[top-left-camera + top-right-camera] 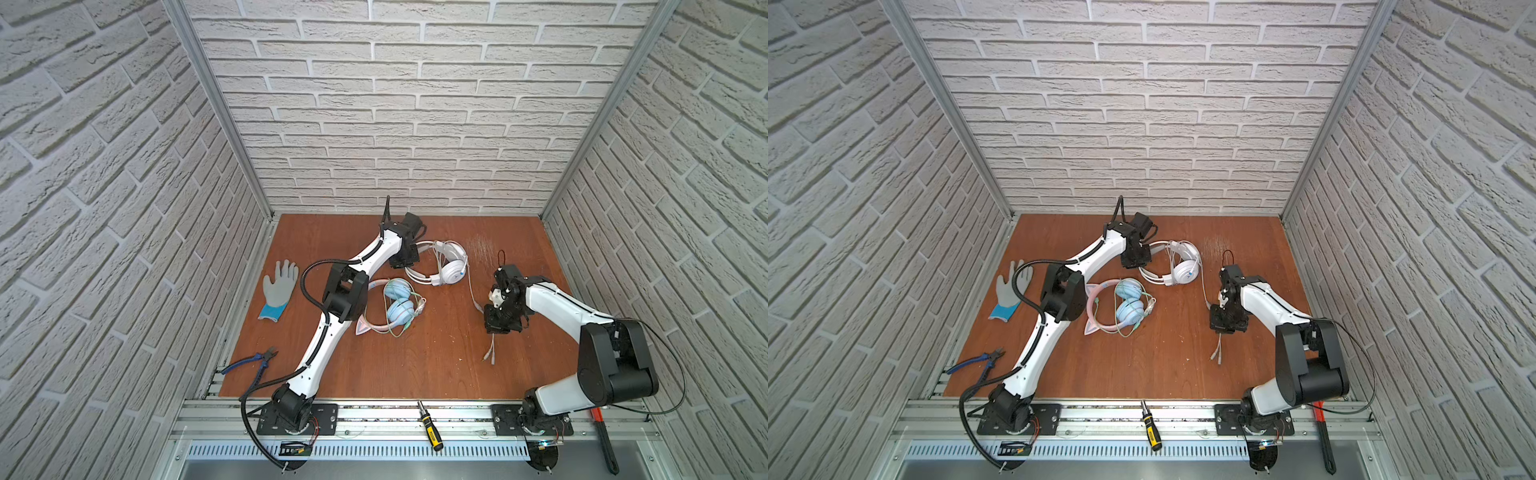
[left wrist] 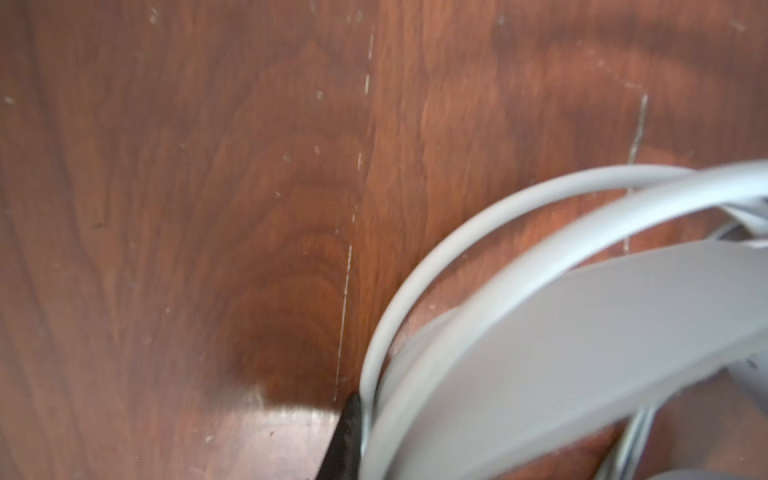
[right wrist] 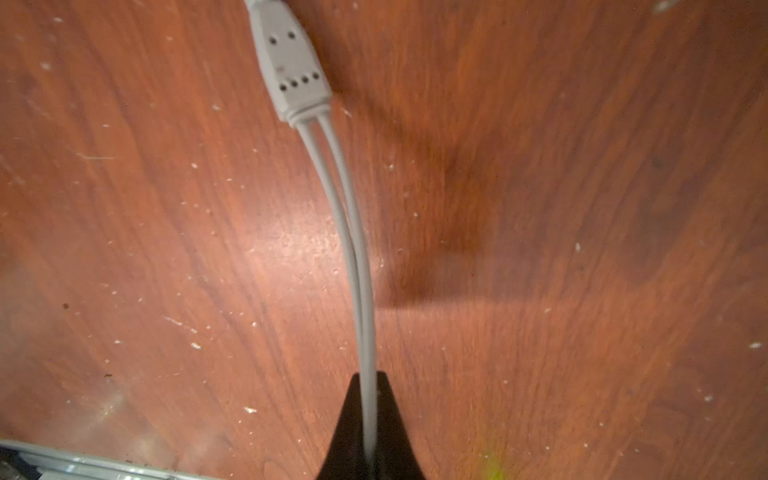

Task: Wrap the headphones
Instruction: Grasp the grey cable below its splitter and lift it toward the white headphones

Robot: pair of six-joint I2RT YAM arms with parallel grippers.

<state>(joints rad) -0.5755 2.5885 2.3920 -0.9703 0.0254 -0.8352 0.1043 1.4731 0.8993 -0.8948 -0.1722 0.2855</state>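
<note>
Your reddish-brown wooden table [image 1: 415, 374] carries both pairs. The white over-ear headphones [image 1: 451, 270] lie at the far middle. The pink-banded cat-ear headphones [image 1: 399, 309], with light-blue cups and a green cable, lie nearer and to their left, apart from them. A grey work glove [image 1: 280, 286] with a blue cuff sits at the left edge and blue-handled pliers [image 1: 249, 363] at the near left, both well clear of your work.

Your left gripper [image 1: 402, 262] is down at the left side of the white pair's headband. In the left wrist view only one black fingertip [image 2: 348, 434] shows, touching the thin wire hoop. You cannot tell whether it grips the band or merely stands beside it.

Your right gripper [image 3: 369, 384] is closed tight on the white cable [image 3: 357, 232]. It pinches the two thin strands on the plug side of the grey junction block [image 3: 293, 66], and the two plugs [image 1: 489, 357] trail toward you on the table.

As I judge it, three things could go wrong:
- **Dragging:** if the left hold is loose, any pull on the cable will drag the white pair rightward instead of tensioning the cord.
- **Slipping:** the strands are thin and smooth, so they could slide out of the pinch.
- **Snagging:** the loose plugs may catch as you wind.
</note>
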